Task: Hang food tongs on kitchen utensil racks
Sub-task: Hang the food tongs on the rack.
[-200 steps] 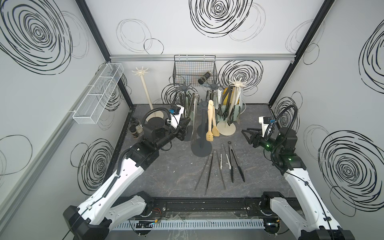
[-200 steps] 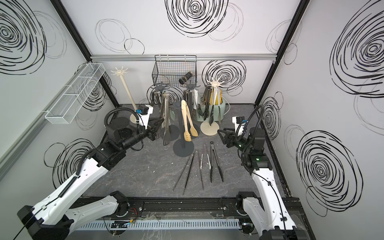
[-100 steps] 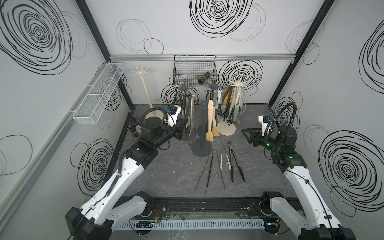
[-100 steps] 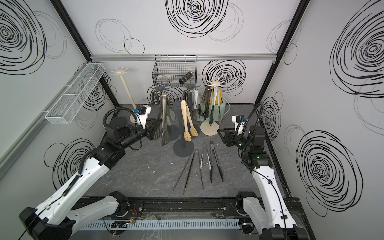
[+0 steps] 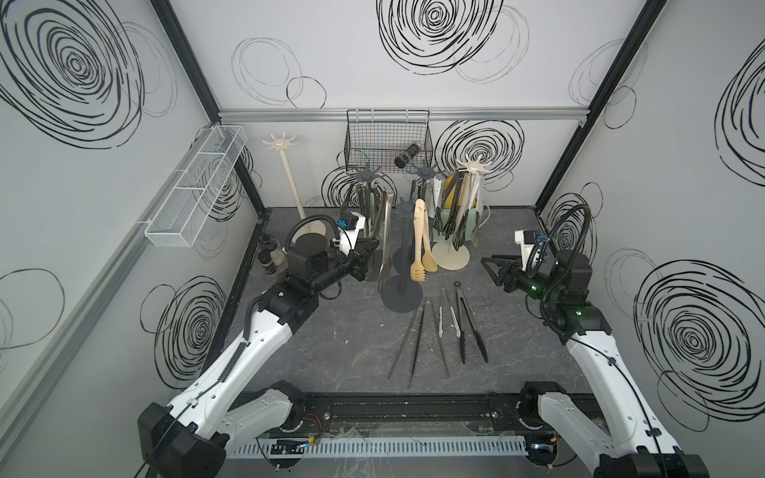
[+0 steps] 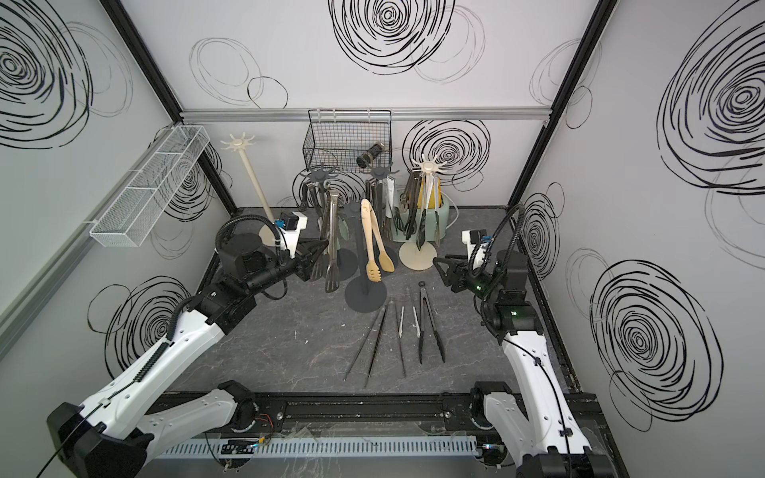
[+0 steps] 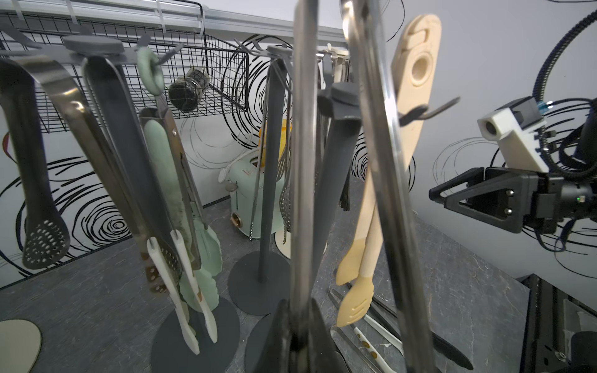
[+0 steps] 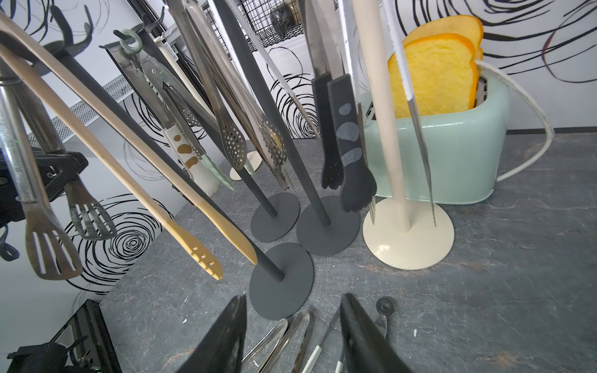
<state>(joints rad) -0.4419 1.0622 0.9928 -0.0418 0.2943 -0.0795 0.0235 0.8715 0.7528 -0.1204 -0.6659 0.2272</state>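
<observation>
Food tongs under handling: one steel pair point(image 5: 386, 231) with slotted ends pointing down. It stood upright just beside the front dark grey rack point(image 5: 402, 299), on that rack's robot-left side. The left gripper point(image 5: 372, 249) was clamped tight on the steel pair partway down one of its arms. In the left wrist view one steel arm rose from between the closed fingers point(image 7: 280, 337) and the other passed outside them, to the right. Whether the pair's top end sat on any hook could not be determined; it ran out of the wrist view and was crowded in both top views.

A wooden pair point(image 5: 422, 244) hung from the crown of the front dark grey rack, on its robot-right side. Loose tongs lay on the table point(image 5: 331, 351) in front of the rack's base: several slim pairs point(image 5: 415, 343) and a black pair point(image 5: 470, 327). Behind the rack stood two more dark grey racks point(image 5: 365, 178) and a cream rack point(image 5: 452, 257), all carrying tongs. A pale green toaster point(image 8: 452, 161) sat just behind the cream rack.

The right gripper point(image 5: 489, 265) hovered above the table, well to the robot-right of the front dark grey rack and pointing toward it. Its jaws stood partly apart with nothing between them.
</observation>
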